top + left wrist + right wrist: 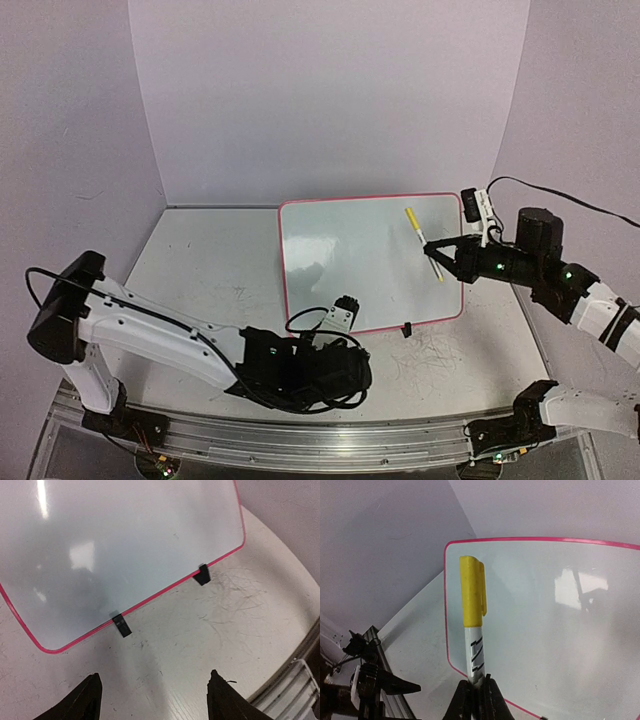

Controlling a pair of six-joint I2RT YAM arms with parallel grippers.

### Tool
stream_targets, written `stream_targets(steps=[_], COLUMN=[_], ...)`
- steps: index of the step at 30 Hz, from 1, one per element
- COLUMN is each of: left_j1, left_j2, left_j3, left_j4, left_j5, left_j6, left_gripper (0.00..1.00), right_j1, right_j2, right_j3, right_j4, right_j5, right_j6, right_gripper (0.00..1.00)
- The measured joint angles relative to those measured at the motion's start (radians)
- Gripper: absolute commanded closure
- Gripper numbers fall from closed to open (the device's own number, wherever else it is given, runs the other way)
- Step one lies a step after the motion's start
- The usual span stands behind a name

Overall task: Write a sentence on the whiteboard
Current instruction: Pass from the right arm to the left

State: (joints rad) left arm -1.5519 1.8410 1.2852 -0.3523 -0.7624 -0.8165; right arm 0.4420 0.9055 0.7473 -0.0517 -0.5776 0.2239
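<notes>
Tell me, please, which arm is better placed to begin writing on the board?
Right. The right gripper is shut on the marker above the board, though its yellow cap looks still on. The left gripper is open and empty, over the table short of the board's near edge.

Whiteboard (360, 260) on table (200, 260); marker (424, 243) over its right side

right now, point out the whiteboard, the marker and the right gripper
whiteboard (345, 270), top view, bare white middle
marker (472, 587), right wrist view, yellow end
right gripper (476, 692), right wrist view, between its clamped fingertips
</notes>
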Motion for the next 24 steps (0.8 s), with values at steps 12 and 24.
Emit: stream_targets(steps=[12,24], left_j1=[0.295,0.500], left_j2=[-0.624,-0.526], left_j3=[-0.389,-0.355], left_j4=[0.459,0.518], left_j5=[0.488,0.976], left_j6=[0.190,0.064], left_gripper=[0.23,0.19], right_j1=[0.159,0.381], right_j2=[0.094,0.332], right_j3=[-0.034,-0.013], right_j4=[0.120,0.209], right_j5=[-0.079,-0.082], right_j6=[0.002,-0.012], right_gripper=[1.00,1.00])
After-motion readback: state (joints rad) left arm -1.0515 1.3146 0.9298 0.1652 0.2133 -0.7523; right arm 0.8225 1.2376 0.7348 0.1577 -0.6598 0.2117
